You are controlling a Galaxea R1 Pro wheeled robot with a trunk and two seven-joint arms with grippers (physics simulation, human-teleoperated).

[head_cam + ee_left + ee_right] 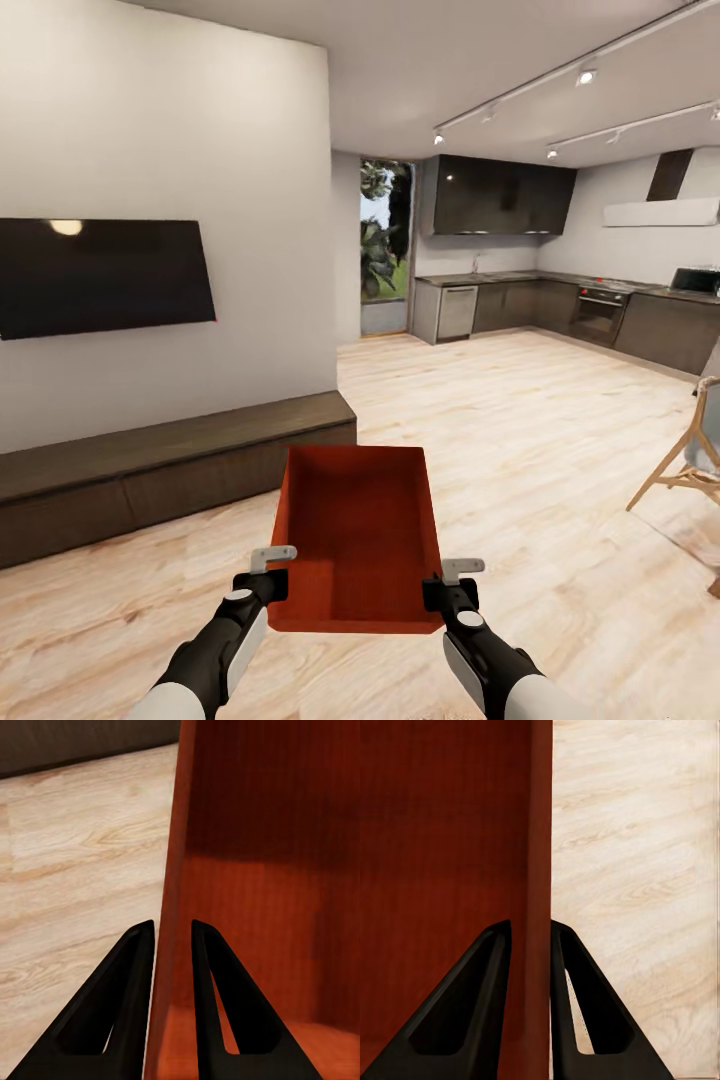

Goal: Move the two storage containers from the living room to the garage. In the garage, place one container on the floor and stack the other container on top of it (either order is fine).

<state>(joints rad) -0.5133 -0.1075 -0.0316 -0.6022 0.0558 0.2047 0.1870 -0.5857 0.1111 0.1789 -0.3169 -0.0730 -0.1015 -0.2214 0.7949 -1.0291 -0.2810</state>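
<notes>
Storage container (360, 535) hangs straight ahead at 12 o'clock over the living room's wood floor (540, 450), long axis pointing away; left claw (268, 572) pinches its 9 o'clock wall, right claw (452, 585) its 3 o'clock wall, both equally near

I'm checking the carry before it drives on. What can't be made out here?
- Storage container: its underside is hidden by its own walls in the head view.
- Chair: cut off by the head view's edge.
- Left tool and right tool: pad contact is hidden behind the container's side walls.
</notes>
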